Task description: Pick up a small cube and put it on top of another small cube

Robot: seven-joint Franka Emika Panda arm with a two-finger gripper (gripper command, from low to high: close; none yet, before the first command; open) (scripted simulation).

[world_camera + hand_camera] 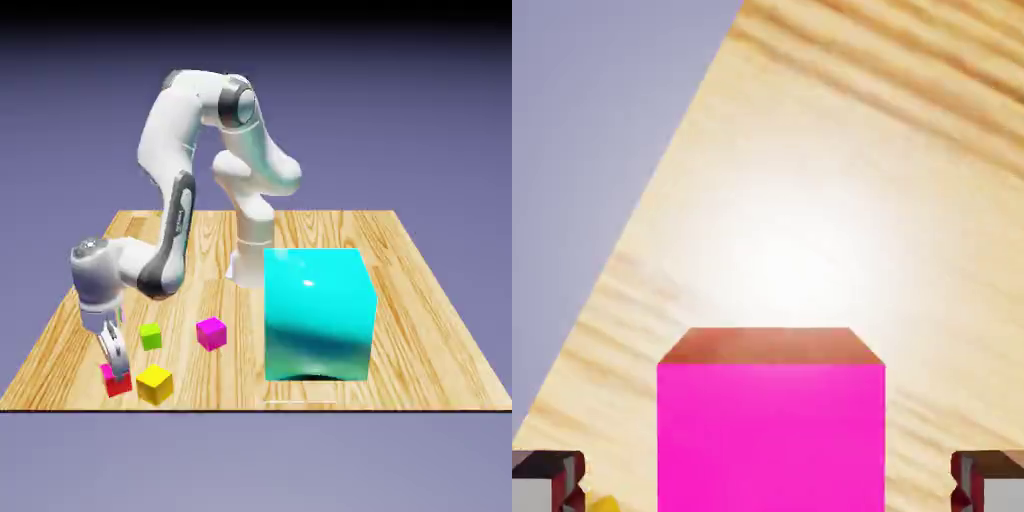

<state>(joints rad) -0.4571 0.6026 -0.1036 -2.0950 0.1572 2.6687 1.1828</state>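
1. We see the small red cube [118,383] near the table's [420,300] front edge, at the exterior view's left; its faces are plain, its top looking magenta-pink.
2. In the hand view the red cube [771,435] fills the bottom middle, between both finger tips [552,480].
3. The gripper [113,358] stands spread wide around it, not clamped.
4. A yellow cube [154,383] sits just beside it; the lime-green cube [150,336] lies near.
5. We read no writing anywhere.
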